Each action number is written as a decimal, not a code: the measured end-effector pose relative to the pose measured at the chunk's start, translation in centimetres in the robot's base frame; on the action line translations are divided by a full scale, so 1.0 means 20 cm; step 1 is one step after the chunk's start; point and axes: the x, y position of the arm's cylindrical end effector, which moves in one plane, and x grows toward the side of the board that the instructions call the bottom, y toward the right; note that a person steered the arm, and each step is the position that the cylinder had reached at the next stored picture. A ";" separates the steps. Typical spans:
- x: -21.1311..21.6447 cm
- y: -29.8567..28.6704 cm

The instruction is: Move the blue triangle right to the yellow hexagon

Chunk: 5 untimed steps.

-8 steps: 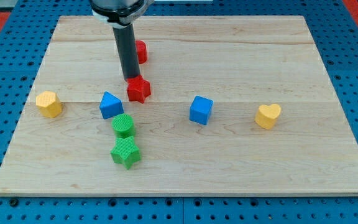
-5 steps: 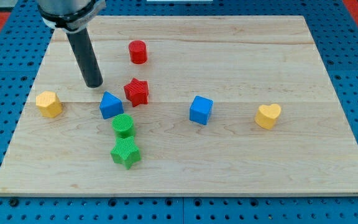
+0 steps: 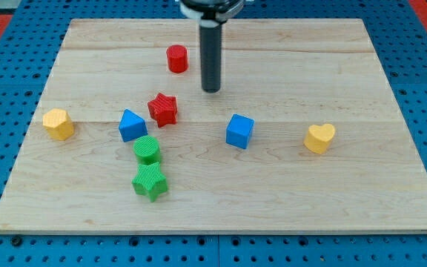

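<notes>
My tip point(image 3: 211, 90) touched no block, standing well right of the blue triangle point(image 3: 132, 125), not placed to push it toward the yellow hexagon point(image 3: 58, 124).

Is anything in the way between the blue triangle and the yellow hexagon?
No. The blue triangle block and the yellow hexagon block have only bare wooden board between them. My tip is off toward the view's upper right, with the red star block roughly between it and the triangle.

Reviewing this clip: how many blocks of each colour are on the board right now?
Red: 2, cylinder and star
Blue: 2, triangle and cube
Green: 2, cylinder and star
Yellow: 2, hexagon and heart
Total: 8
</notes>
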 end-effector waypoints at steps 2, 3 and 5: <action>0.32 -0.12; 0.33 -0.30; 0.33 -0.61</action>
